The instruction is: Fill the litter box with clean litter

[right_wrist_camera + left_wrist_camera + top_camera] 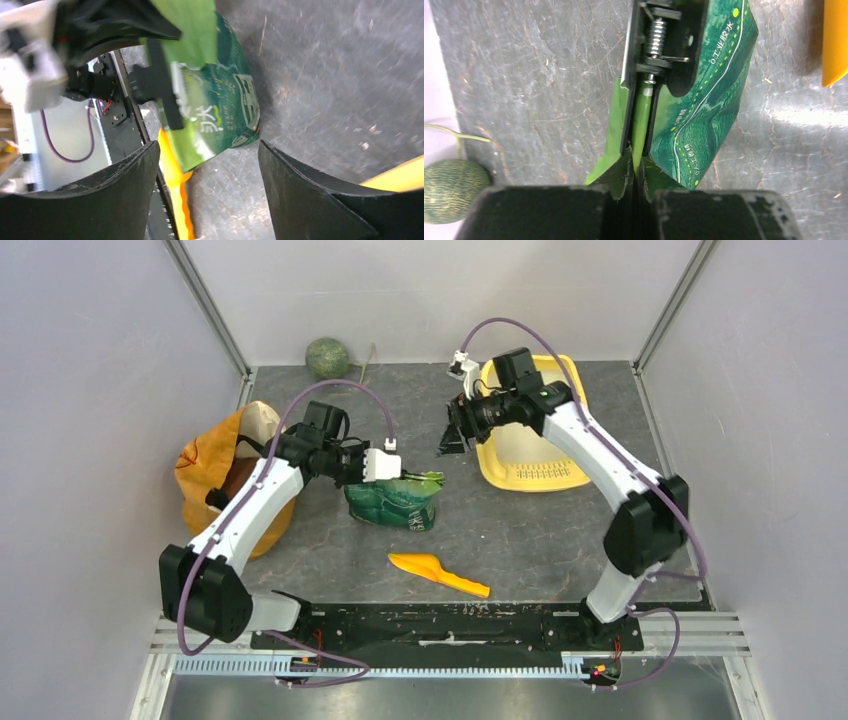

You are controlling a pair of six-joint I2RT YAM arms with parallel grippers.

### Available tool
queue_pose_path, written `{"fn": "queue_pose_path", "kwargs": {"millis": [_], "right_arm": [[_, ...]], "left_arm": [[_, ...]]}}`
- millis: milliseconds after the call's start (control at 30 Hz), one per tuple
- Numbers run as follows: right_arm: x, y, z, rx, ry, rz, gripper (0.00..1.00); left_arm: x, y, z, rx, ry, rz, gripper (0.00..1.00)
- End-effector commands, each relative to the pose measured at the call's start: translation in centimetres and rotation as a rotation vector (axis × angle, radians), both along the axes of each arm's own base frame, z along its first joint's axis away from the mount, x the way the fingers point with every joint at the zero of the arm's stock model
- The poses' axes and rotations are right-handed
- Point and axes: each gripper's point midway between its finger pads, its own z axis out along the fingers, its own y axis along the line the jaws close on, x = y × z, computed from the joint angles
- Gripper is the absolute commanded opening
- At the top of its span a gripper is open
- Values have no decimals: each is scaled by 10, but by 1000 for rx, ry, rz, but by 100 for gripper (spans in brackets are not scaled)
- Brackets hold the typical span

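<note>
Closest to the left wrist lens, the left jaws were pressed together on the folded top edge of the green pouch [704, 115]. They sat just beside a black spring clip [659, 45] clamped along that same edge. The right jaws stood wide apart, held nothing, and were aimed at the pouch from nearby without touching it.

No clean litter showed loose anywhere; presumably it was sealed inside the pouch. As granules it would likely shift and sag in the soft, crinkly film, then pour fast once the mouth opened. The clipped top edge and the corners looked like the surest places to hold. The pouch's mouth was uppermost at the left jaws, and its body slumped below toward the arm bases.

The litter box [545, 475] sat on the tabletop [520, 540] at the far right, partly under the right arm and apart from the pouch. Its long axis ran near to far, with the slotted grille at the near end. It looked stiff and light, best gripped by its rim, and might slide if bumped. An orange scoop [438, 574] lay near the bases.
</note>
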Motion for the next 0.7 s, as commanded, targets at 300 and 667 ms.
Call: {"fn": "queue_pose_path", "kwargs": {"millis": [300,667], "right_arm": [[-50,43,72,223,-750,232,75],[-60,73,37,221,-824,255,78]], "left_arm": [[-4,-33,50,-217,140,36,2],[-5,-33,50,-226,147,40,2]]}}
